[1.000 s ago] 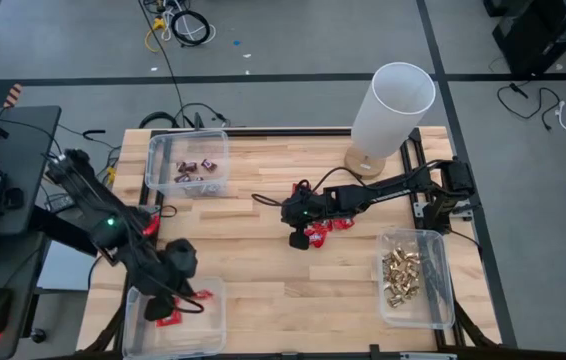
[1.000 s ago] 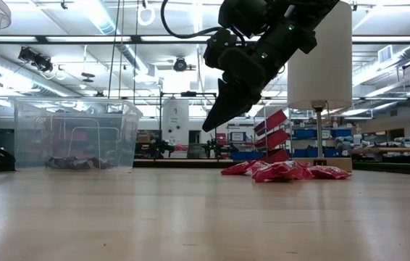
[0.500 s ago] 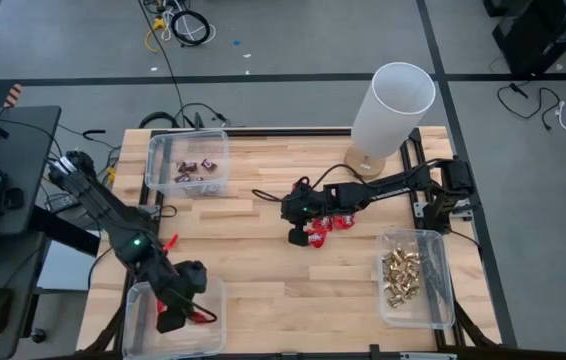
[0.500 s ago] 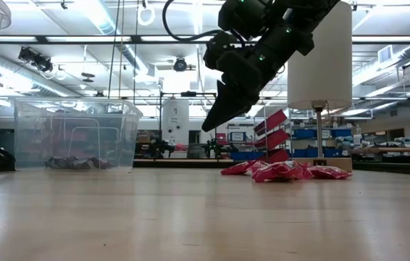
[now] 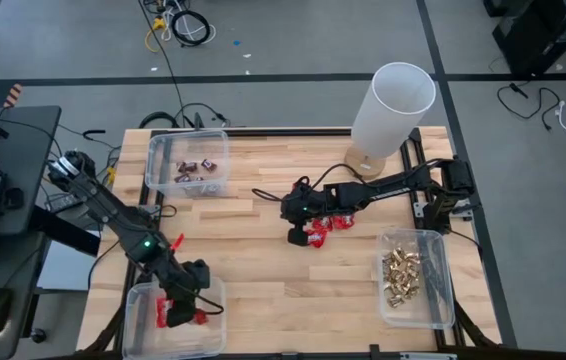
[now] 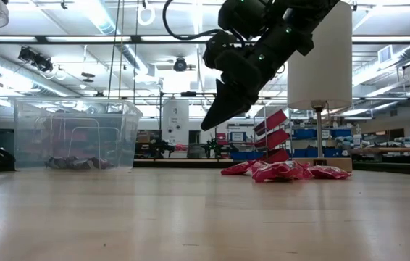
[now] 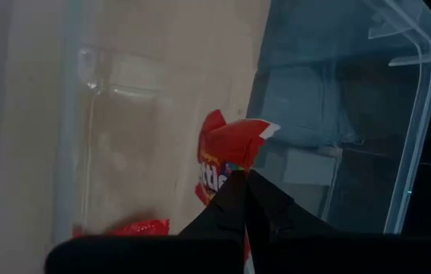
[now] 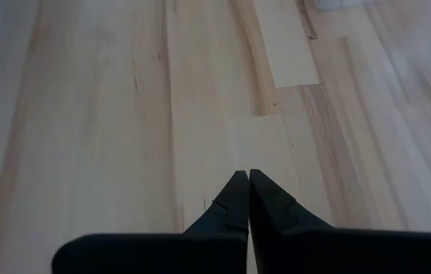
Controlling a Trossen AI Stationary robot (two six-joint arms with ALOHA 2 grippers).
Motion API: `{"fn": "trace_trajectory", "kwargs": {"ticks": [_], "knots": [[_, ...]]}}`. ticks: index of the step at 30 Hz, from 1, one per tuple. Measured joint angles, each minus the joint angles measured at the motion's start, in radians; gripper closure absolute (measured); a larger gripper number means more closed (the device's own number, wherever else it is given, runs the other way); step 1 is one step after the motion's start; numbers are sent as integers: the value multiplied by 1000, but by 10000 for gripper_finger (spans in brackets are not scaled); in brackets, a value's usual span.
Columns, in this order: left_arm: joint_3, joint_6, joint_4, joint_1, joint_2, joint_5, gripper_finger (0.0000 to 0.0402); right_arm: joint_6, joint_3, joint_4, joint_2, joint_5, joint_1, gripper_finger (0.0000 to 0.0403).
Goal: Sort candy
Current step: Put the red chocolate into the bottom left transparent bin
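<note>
While my left gripper (image 5: 178, 312) hangs inside the near-left bin (image 5: 213, 330), jaws clamped on a red packet (image 7: 227, 156), I judge this the drop step; next I must release it, my right gripper (image 5: 296, 238) pinched empty beside the red pile (image 5: 331, 226).

Layout, seen from above. Wooden table (image 5: 263, 280) carries three bins. One bin (image 5: 187, 164) sits at the far left corner with mini bars (image 5: 199, 168) inside. A second bin (image 5: 175, 318) sits at the near left corner with packets (image 5: 175, 312) in it; the left gripper (image 5: 179, 312) is inside this bin, pinching a single packet (image 7: 227, 156). A third bin (image 5: 415, 278) sits at the near right edge, holding foil pieces (image 5: 401, 272). A lamp (image 5: 388, 115) stands at the far right. A loose pile of packets (image 5: 325, 228) lies mid-table, in front of the lamp. The right gripper (image 5: 297, 236) hangs above the table just left of that pile.
</note>
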State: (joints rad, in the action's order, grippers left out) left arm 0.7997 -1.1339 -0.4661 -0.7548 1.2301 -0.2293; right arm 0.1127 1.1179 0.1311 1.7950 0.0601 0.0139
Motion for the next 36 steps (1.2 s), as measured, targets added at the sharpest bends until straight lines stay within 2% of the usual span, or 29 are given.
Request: {"fn": "trace_trajectory", "kwargs": {"ticks": [31, 36], "knots": [[20, -12, -5, 4, -1, 10, 393, 0, 0, -4, 0, -1, 0, 403], [21, -51, -28, 4, -1, 19, 393, 0, 0, -4, 0, -1, 0, 403]]}}
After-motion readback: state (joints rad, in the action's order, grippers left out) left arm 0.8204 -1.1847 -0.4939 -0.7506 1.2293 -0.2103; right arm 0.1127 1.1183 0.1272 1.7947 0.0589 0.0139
